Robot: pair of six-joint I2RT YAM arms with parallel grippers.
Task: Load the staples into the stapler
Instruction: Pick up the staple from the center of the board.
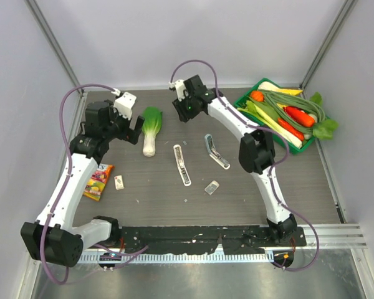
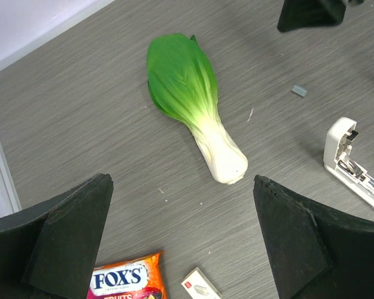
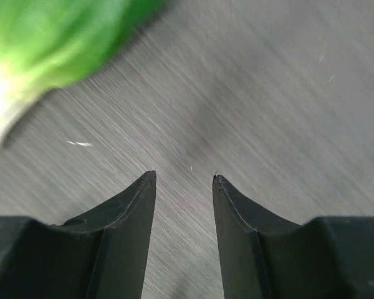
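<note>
- Stapler lies flat on the table, right of the bok choy, untouched.
- Staples box sits just beside the candy bag.
- Left gripper is spread wide and empty, near the bok choy.
- Right gripper has its jaws partly apart with nothing between them.

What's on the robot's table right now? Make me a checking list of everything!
Surface: grey wood-grain table, a few tiny specks.
Job's things: white stapler lying mid-table, metal channel showing; staples box apart from it, near the left arm; neither is held.
Clutter: bok choy, candy bag, pale blue-grey stapler, small silvery piece, green tray of vegetables, far right.
Grippers: left gripper open, empty, by the bok choy; right gripper open, empty, over bare table.
Cables: purple cables loop off both arms, touching none of the things.
Surroundings: pale walls, metal frame posts.
</note>
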